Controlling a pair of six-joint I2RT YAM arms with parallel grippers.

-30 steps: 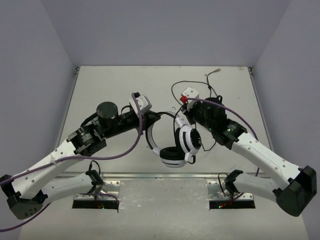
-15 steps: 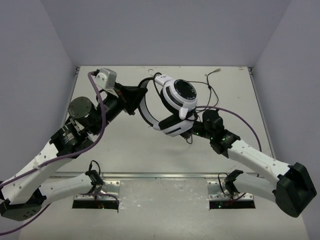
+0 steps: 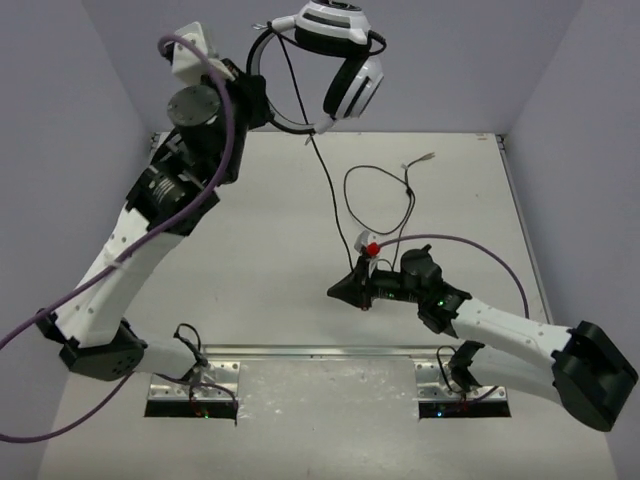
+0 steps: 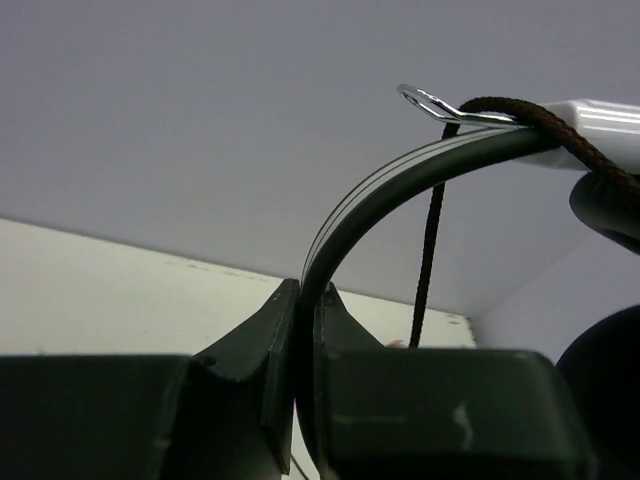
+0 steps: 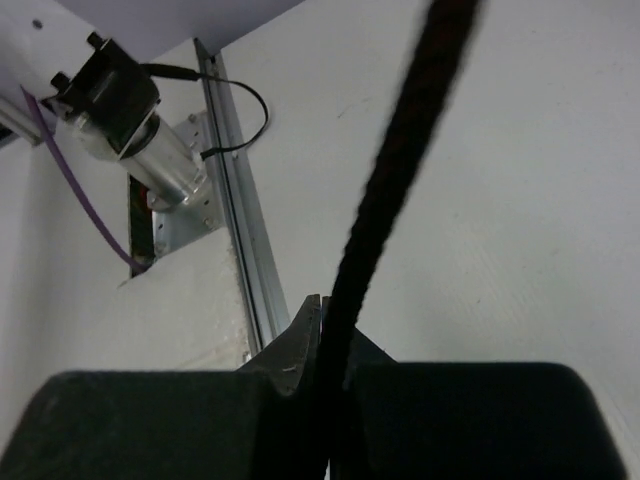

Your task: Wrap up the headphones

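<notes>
Headphones (image 3: 345,55) hang high above the desk (image 3: 230,220) from the left gripper (image 3: 258,100); their cord (image 3: 325,180) runs down to the right gripper (image 3: 348,290). Left wrist: jaws clamped on the headband (image 4: 400,180). Right wrist: jaws pinch the cord.

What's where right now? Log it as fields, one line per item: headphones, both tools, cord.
headphones: held high above the table, ear cups hanging free
left tool: raised, shut on the headband
right tool: low near the table, shut on the cord
cord: runs from the headphones down to the right tool; the rest loops on the table
plug: lying at the far side of the table
</notes>
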